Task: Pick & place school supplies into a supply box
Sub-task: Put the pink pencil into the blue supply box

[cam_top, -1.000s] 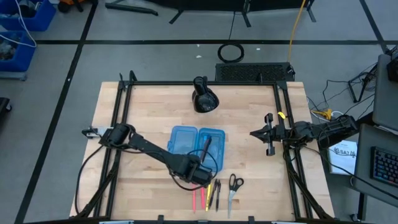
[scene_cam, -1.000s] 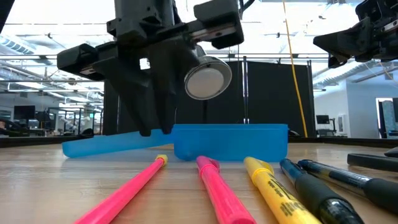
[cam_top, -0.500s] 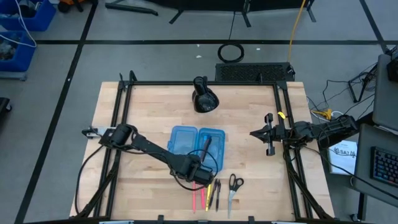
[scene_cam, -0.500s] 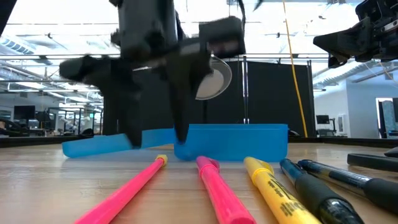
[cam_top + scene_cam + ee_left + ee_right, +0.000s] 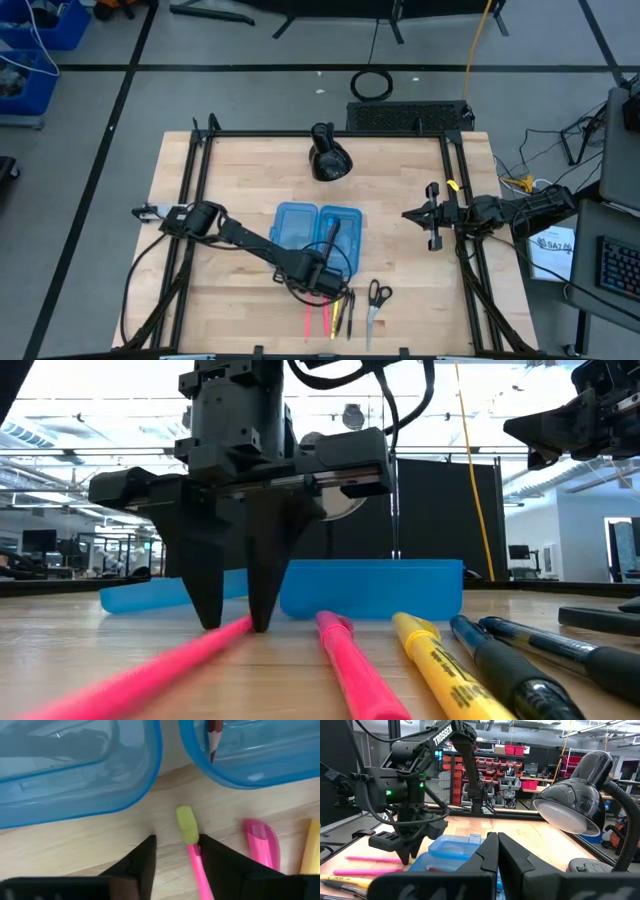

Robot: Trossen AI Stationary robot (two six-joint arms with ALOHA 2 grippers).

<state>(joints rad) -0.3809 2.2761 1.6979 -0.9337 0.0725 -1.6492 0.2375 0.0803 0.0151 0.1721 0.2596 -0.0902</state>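
Pink pencil (image 5: pixel 170 670), one of two pink sticks beside one yellow marker (image 5: pixel 447 665), two black pens and one pair of scissors (image 5: pixel 375 300) on the wooden worktop (image 5: pixel 220 180), sits between the left jaws (image 5: pixel 174 860), slightly spread, near the blue box (image 5: pixel 316 232); right jaws (image 5: pixel 497 851) pressed together.

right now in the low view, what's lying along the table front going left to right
pink pencil under the left gripper → pink pen → yellow highlighter → dark pens
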